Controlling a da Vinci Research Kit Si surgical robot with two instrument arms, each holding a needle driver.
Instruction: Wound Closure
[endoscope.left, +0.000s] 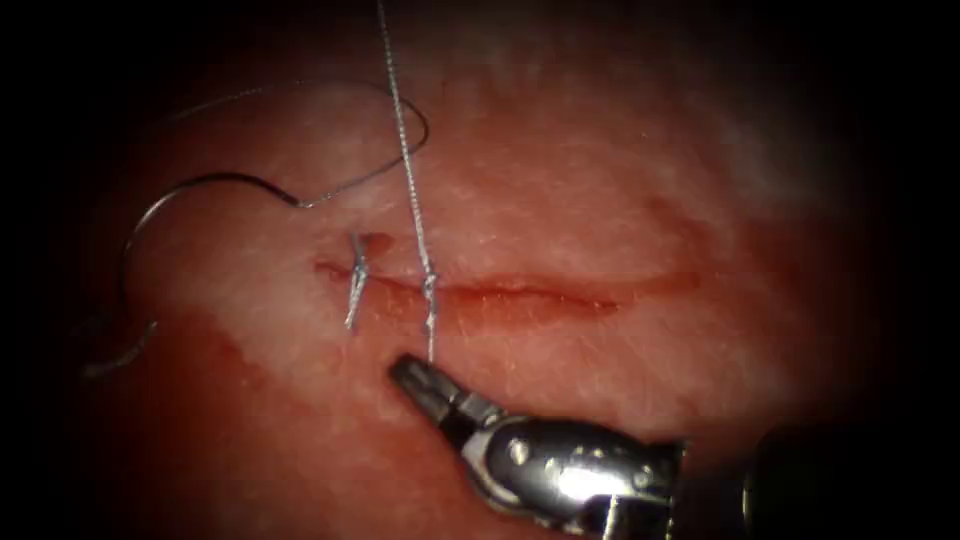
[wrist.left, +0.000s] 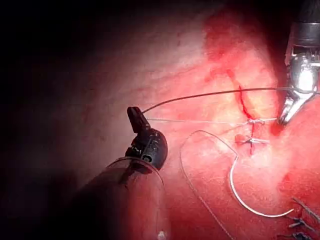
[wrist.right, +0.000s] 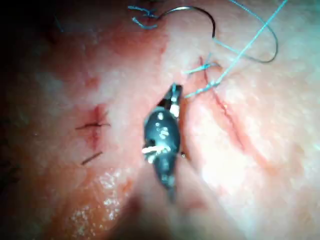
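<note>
Tissue (endoscope.left: 620, 180) spans the endoscope view, pale and wet-glossy with red fluid (endoscope.left: 250, 420) pooled toward the lower left; its edges fade into dark all round. Broad bare tissue lies right of the stitches and above the cut.

Cut (endoscope.left: 560, 290) is a thin dark-red line running left-right across the middle, lips close together, open and unstitched along its right stretch.

Right claw (endoscope.left: 415, 380): shiny rounded metal wrist, short ribbed tapering tip, entering from the lower right, just below the cut. Jaws look closed, pinching the lower end of the thread (endoscope.left: 405, 160) right under the knot (endoscope.left: 430, 290). From the knot, that braided pale strand runs taut and nearly vertical, up past the top edge.

Left claw (wrist.left: 134, 116) shows in the left wrist view: dark, on a stubby black wrist, away from the cut. Thread and a taut dark strand end at its tip; I cannot tell whether its jaws are open or closed.

Needle (endoscope.left: 160, 215): thin dark curved wire, lying free on the tissue well left of the cut, held by neither claw, not visibly in the tissue. Slack thread loops from it up and round toward the stitches.

An earlier stitch (endoscope.left: 355, 285) with short frayed tails sits at the cut's left end, near the knot.
</note>
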